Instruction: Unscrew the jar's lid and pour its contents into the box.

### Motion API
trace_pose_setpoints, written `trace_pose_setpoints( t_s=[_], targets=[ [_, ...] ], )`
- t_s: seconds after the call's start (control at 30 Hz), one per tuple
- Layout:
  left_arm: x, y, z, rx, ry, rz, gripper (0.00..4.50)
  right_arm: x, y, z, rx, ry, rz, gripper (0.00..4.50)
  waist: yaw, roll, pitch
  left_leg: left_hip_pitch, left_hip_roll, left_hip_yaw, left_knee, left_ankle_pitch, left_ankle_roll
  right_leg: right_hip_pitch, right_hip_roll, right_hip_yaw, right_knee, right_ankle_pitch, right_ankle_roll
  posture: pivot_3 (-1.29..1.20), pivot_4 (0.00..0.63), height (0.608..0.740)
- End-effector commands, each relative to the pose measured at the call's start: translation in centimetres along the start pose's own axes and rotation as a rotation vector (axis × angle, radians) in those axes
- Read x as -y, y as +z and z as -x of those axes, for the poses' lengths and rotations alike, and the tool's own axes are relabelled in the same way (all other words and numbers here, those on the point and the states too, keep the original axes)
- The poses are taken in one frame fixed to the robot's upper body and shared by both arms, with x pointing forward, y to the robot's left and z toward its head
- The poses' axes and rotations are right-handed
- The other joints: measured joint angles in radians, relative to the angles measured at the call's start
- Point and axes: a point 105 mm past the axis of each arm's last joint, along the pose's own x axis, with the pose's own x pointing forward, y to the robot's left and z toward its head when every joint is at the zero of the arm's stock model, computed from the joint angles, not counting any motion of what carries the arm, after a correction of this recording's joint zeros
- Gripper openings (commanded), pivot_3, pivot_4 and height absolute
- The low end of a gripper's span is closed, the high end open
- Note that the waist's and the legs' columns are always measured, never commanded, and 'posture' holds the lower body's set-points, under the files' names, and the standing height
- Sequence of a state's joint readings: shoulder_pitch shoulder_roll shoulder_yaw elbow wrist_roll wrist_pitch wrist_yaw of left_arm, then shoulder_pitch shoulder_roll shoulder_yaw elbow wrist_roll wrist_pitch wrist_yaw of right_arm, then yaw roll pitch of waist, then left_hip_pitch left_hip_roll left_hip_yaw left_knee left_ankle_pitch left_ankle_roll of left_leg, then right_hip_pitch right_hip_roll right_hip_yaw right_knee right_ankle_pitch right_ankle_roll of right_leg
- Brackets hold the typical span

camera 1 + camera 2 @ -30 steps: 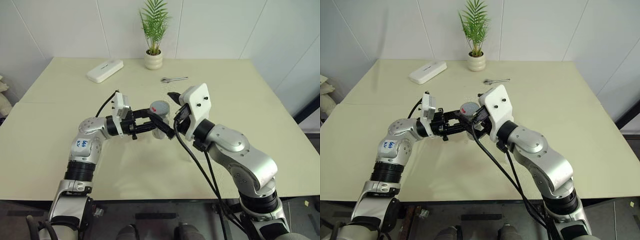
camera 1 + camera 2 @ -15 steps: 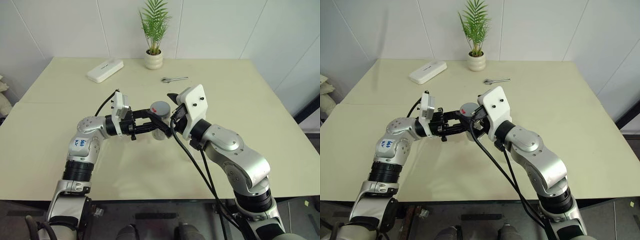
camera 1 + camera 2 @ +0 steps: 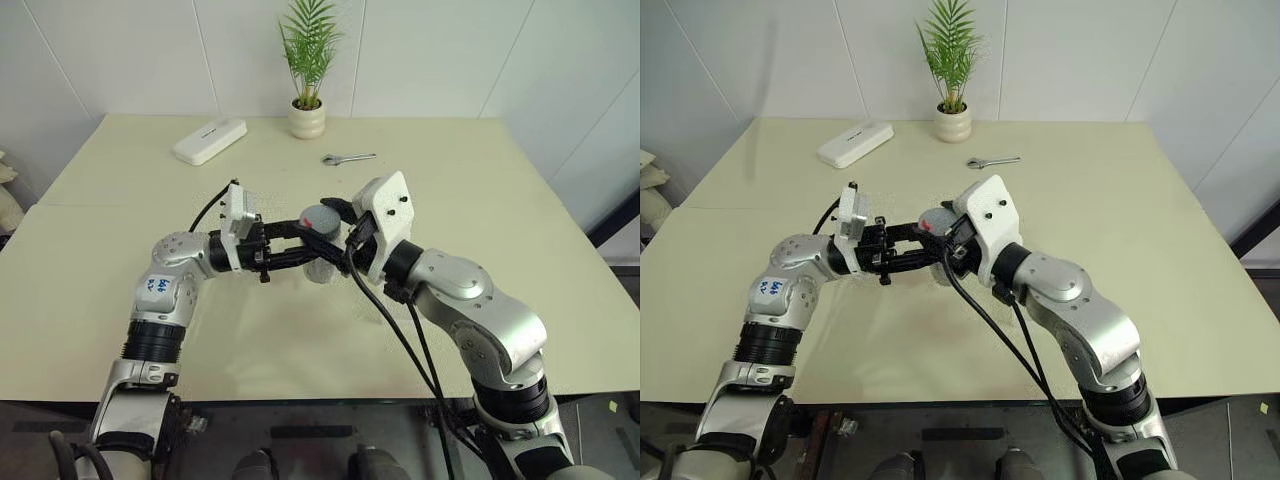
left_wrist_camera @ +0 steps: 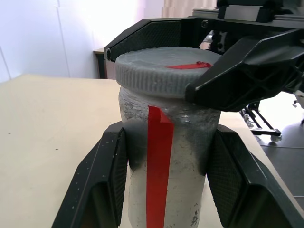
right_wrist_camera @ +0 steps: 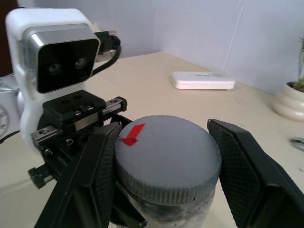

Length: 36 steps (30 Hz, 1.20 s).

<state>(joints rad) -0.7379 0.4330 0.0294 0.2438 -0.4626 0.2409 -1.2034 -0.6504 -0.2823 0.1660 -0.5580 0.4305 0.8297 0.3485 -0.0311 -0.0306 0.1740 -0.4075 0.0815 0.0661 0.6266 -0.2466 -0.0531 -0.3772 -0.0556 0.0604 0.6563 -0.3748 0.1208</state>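
Note:
The jar (image 4: 161, 156), a silvery-grey cylinder with a red strip down its side, is held upright above the table's middle. My left gripper (image 3: 325, 250) reaches in from the left and is shut on the jar's body, one finger (image 4: 107, 180) on each side. The grey lid (image 5: 166, 152), with a red mark on top, sits on the jar. My right gripper (image 3: 326, 220) comes from the right and is shut on the lid, its fingers (image 5: 102, 161) pressing the ribbed rim from two sides. The box is hidden from view.
At the table's (image 3: 120, 280) far side lie a flat white oblong case (image 3: 210, 140), a potted plant (image 3: 307, 118) and a metal wrench (image 3: 348, 158). The table's front edge runs just below both arms.
My right gripper stood open around the lid and has closed onto it. The left gripper and the jar have stayed where they were.

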Motion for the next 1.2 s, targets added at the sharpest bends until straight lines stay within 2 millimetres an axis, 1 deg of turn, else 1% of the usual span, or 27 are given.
trace_pose_setpoints(
  t_s=[0.03,0.23,0.47,0.6,0.77,1.2],
  targets=[
    [-0.1,1.0,0.2,0.007,-0.035,-0.019,1.97,-2.8,3.3,0.7,0.124,0.221,0.042,2.56,0.001,0.000,0.000,0.000,0.000,0.000,0.000,0.000,0.000,0.000,0.000,0.000,0.000,0.000,0.000,0.00,0.150,0.740],
    [0.4,1.2,0.7,0.008,-0.108,0.010,1.96,-4.8,4.1,1.8,0.143,0.452,0.061,2.56,0.000,0.001,0.001,0.000,0.000,0.000,-0.001,-0.001,0.001,0.000,0.000,0.000,-0.002,0.000,0.000,0.00,0.150,0.740],
    [0.8,1.1,1.0,0.015,-0.173,0.036,1.96,-6.0,5.0,2.8,0.177,0.602,0.046,2.56,0.000,0.002,0.003,0.000,0.000,0.000,-0.001,-0.001,0.001,0.000,0.000,0.000,-0.002,0.000,0.000,0.00,0.150,0.740],
    [1.0,1.3,1.2,0.017,-0.206,0.034,1.96,-6.8,5.2,3.6,0.184,0.689,0.044,2.56,0.001,0.002,0.004,-0.001,0.000,0.000,-0.001,-0.001,0.001,0.000,0.000,0.000,-0.003,0.000,0.000,0.00,0.150,0.740],
    [1.4,1.6,1.5,0.011,-0.251,0.017,1.96,-7.0,5.3,3.8,0.203,0.712,0.059,2.56,0.000,0.003,0.008,-0.001,0.000,0.000,-0.001,-0.001,0.001,0.000,0.000,0.000,-0.002,0.000,0.000,0.00,0.150,0.740],
    [2.6,2.1,1.5,0.004,-0.303,-0.013,1.96,-6.8,4.1,3.5,0.155,0.682,0.064,2.56,-0.002,0.003,0.010,-0.001,0.000,0.000,-0.001,-0.001,0.001,0.000,0.000,0.000,-0.003,0.000,0.000,0.00,0.150,0.740]
  ],
)
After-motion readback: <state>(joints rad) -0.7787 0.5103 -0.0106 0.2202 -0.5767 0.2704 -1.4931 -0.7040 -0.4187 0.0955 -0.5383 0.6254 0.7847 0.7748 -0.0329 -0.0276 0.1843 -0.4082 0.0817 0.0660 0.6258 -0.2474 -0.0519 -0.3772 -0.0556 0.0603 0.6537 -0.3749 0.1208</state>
